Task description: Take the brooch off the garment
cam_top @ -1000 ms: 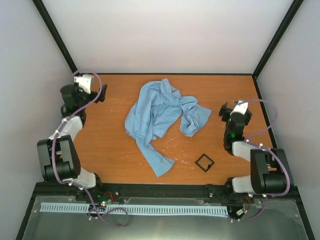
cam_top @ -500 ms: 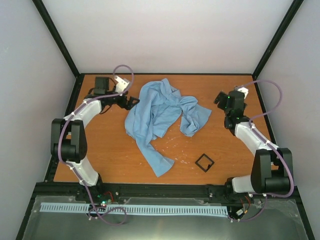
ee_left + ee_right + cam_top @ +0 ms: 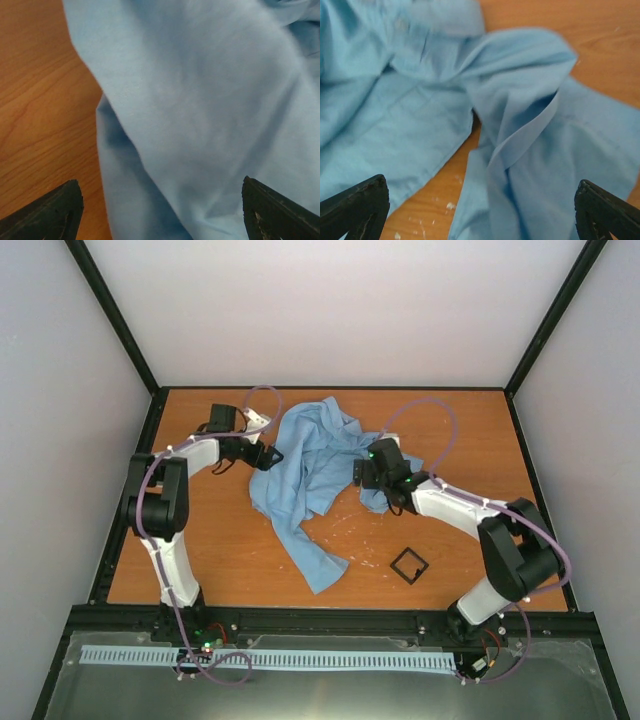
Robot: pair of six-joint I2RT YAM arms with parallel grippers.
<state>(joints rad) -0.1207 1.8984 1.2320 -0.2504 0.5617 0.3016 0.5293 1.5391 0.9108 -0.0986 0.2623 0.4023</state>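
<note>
1. Looking from the top camera, you find both arms have swung in from the sides of the worktop point(image 3: 455, 425). The left gripper point(image 3: 268, 455) is now at the left edge of the garment point(image 3: 315, 455), and the right gripper point(image 3: 362, 472) is over its right folds.
2. From the left wrist, you see its fingers point(image 3: 55, 212) spread, with only plain blue cloth between them.
3. From the right wrist, the gripper is spread wide and holds nothing. A faint pale round spot near the collar may be the brooch point(image 3: 399, 23), though you cannot be sure; start your search there.

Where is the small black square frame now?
In the top view, the black square frame lies on the table, near right, just right of the sleeve end of the blue shirt, not touching it.
</note>
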